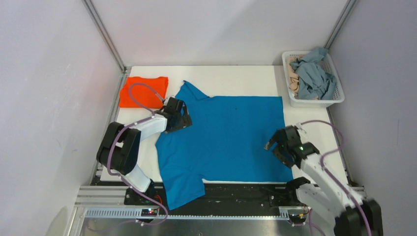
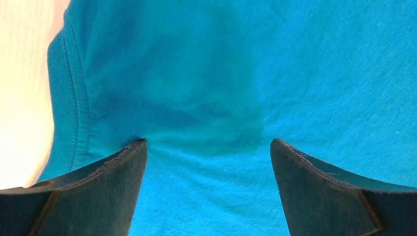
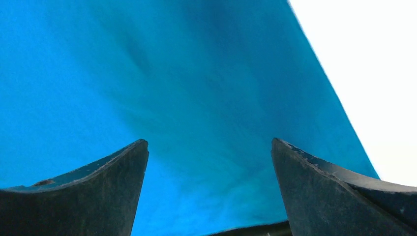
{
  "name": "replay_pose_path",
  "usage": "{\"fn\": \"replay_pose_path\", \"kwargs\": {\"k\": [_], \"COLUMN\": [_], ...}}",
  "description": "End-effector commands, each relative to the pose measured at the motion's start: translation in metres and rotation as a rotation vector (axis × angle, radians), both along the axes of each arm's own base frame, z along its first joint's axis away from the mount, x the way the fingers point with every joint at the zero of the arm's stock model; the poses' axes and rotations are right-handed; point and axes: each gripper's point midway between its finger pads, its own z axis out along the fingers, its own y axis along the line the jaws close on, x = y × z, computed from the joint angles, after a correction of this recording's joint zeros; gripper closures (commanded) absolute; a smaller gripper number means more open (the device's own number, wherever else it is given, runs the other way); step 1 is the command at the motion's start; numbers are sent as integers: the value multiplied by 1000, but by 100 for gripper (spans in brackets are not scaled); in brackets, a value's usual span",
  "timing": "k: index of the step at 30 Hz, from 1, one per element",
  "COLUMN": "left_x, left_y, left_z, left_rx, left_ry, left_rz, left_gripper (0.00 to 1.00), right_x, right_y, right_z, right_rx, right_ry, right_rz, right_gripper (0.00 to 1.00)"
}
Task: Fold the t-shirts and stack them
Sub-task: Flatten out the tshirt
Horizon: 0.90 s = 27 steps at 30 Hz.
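Observation:
A blue t-shirt [image 1: 226, 137] lies spread flat on the white table, one sleeve hanging over the near edge. A folded orange t-shirt [image 1: 144, 91] lies at the far left. My left gripper [image 1: 183, 119] is open, its fingertips pressing on the blue t-shirt [image 2: 206, 88] near the collar on the left side. My right gripper [image 1: 273, 147] is open over the blue t-shirt [image 3: 187, 98] near its right hem, holding nothing.
A white basket [image 1: 313, 102] with crumpled grey-blue and beige clothes stands at the far right. Bare white table [image 1: 314, 128] shows right of the shirt. Metal frame posts and grey walls enclose the table.

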Motion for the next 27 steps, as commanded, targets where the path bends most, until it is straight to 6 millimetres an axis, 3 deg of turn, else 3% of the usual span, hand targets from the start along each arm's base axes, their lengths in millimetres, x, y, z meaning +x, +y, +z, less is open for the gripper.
{"fn": "replay_pose_path", "kwargs": {"k": [1, 2, 3, 4, 5, 8, 14, 19, 23, 27], "left_x": [12, 14, 16, 18, 20, 28, 45, 72, 101, 122], "left_y": [-5, -6, -6, -6, -6, -5, -11, -13, -10, -8], "left_z": [-1, -3, -3, -5, -6, -9, -10, 1, 8, 6], "left_rx": [-29, -33, -34, -37, -37, -45, -68, -72, -69, -70], "left_ry": [2, 8, 8, 13, 14, 28, 49, 20, 1, 8], "left_rz": [12, 10, 12, 11, 14, 21, 24, 34, 57, 71], "left_gripper": [0, 0, 0, 0, 0, 0, 0, 0, 0, 0], "right_x": [79, 88, 104, 111, 124, 158, 200, 240, 278, 296], "right_y": [25, 21, 21, 18, 20, 17, 10, 1, -10, -19], "right_z": [24, 13, 22, 11, 16, -4, -29, -36, -26, -23], "right_rx": [-55, -97, -110, -135, -132, -76, -19, 31, 27, 4], "right_ry": [-153, -114, -131, -88, -103, -66, 5, -7, -46, -46], "right_rz": [174, 167, 160, 158, 154, 130, 115, 90, 71, 61], "right_gripper": [1, 1, 1, 1, 1, 1, 1, 3, 2, 2]}}
